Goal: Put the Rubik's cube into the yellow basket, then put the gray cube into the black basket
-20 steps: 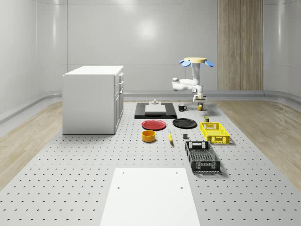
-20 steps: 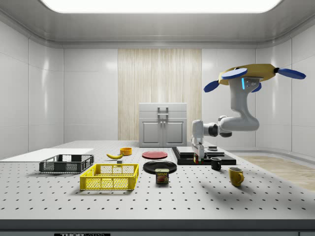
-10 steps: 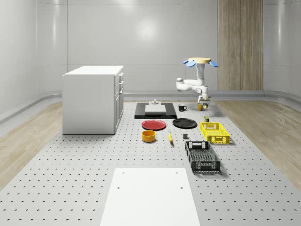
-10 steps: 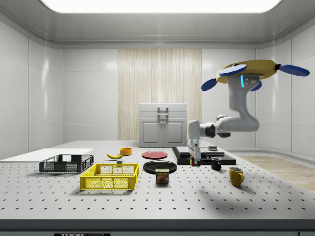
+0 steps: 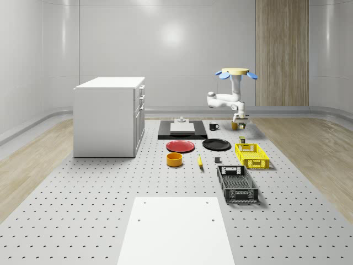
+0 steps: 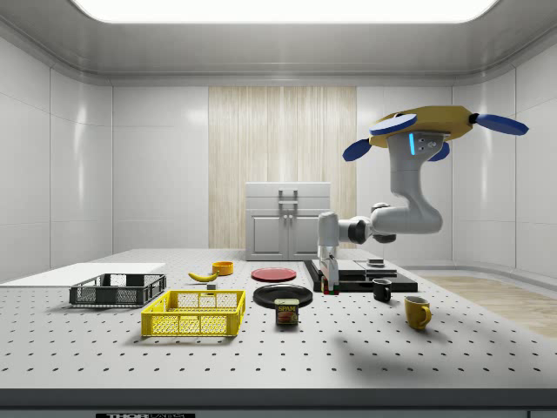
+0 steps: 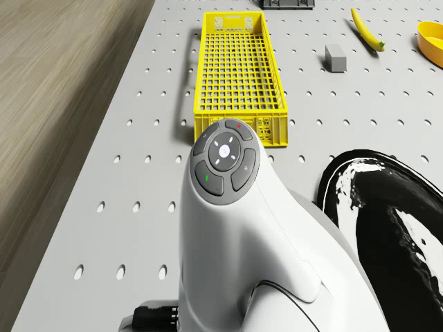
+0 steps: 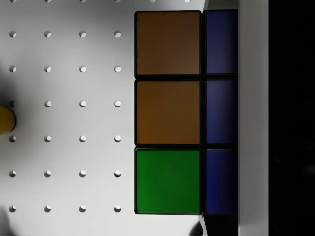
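Note:
The drone (image 5: pixel 238 72) hovers above the far right part of the table, behind the yellow basket (image 5: pixel 252 155). Its arm hangs down, and the gripper (image 6: pixel 327 282) is shut on the Rubik's cube (image 6: pixel 328 288), which it holds well above the table. The wrist view has the Rubik's cube (image 8: pixel 169 113) close up, with orange, green and blue tiles. From the drone view the yellow basket (image 7: pixel 237 69) lies ahead of the arm, with the gray cube (image 7: pixel 336 57) beside it. The black basket (image 5: pixel 237 183) stands nearer the front, past the yellow one.
A white cabinet (image 5: pixel 109 116) stands at the whole-scene view's left. A black tray (image 5: pixel 182 130), red plate (image 5: pixel 180 146), black plate (image 5: pixel 216 144), orange bowl (image 5: pixel 174 159) and banana (image 5: pixel 199 160) lie mid-table. A Spam can (image 6: pixel 286 312), black mug (image 6: pixel 381 290) and yellow mug (image 6: pixel 417 311) are near the arm.
The drone and arm have shifted toward the side view's left with the Rubik's cube still in the gripper, nearer the yellow basket. Nothing on the table has moved.

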You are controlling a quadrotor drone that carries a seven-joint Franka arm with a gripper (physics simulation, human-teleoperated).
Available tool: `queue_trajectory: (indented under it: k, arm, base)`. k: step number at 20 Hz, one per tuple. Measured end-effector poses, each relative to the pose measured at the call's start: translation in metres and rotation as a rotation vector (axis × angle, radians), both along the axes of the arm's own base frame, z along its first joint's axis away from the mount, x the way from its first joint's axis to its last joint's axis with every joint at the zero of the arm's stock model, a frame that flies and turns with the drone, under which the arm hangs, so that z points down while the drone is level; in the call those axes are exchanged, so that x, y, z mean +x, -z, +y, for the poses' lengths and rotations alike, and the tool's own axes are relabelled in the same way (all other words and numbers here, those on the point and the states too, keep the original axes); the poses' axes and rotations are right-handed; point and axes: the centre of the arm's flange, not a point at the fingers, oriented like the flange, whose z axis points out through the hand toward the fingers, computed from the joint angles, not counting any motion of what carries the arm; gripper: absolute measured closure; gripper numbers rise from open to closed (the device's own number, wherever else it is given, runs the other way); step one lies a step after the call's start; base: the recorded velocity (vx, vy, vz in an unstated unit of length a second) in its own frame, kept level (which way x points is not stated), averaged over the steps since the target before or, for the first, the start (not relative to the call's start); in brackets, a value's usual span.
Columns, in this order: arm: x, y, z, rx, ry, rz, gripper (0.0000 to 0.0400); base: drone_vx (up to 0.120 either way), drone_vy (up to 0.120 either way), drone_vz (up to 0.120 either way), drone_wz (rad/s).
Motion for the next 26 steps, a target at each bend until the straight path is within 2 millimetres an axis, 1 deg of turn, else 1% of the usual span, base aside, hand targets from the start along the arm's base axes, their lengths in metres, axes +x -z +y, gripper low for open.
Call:
queue_trajectory:
  k: [26]
  arm:
    - [0.0000,0.0000,0.0000,0.000,0.000,0.000,0.0075]
  base:
    - [0.120,0.000,0.000,0.000]
